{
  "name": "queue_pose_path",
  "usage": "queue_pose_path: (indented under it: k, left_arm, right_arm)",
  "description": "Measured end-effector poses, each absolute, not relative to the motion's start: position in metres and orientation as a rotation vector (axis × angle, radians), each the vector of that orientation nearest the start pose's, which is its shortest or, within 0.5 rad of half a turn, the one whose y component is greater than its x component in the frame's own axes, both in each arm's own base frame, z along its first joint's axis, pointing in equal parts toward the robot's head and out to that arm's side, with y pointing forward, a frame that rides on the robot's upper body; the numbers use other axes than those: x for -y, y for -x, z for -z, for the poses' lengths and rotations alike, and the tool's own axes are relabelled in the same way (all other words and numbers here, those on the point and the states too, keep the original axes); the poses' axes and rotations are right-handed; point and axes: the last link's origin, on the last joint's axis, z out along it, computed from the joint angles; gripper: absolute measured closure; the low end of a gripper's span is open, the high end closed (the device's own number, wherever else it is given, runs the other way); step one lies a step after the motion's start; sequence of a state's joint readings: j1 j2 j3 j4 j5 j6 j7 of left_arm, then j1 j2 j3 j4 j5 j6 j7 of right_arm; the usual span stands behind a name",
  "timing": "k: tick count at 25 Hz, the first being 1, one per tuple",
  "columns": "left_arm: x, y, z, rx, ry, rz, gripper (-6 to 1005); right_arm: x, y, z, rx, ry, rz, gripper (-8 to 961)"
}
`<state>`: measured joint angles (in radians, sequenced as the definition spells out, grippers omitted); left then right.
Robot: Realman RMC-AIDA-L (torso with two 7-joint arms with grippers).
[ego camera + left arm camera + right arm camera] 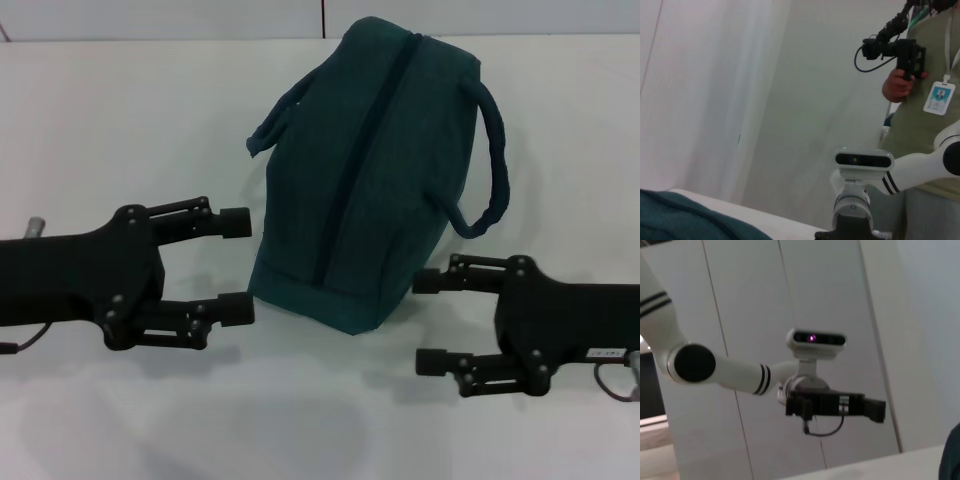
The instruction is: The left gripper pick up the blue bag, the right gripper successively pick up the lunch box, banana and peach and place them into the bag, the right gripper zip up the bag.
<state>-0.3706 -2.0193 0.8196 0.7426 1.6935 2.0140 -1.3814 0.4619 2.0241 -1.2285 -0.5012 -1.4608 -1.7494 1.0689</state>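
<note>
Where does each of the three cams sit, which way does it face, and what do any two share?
Head view: sits on the head, looks forward and down at the white table, the bag, left gripper and right gripper, both open and holding nothing.
Left wrist view: looks level across the table past a bag corner at the right arm's camera and a person.
Right wrist view: looks level at the left arm.
Shared: the bag shows in the head and left wrist views.
</note>
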Motion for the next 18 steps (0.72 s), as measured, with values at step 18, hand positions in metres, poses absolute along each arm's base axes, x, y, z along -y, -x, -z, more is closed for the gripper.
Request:
queue_pose_path:
  k: [18]
  left_arm:
    - [-0.2520, 0.2535, -0.0456, 0.456, 2.881, 1.182, 121]
  right_arm:
    - [-0.2797, -0.2253, 0.0309, -0.225, 2.895, -1.143, 200]
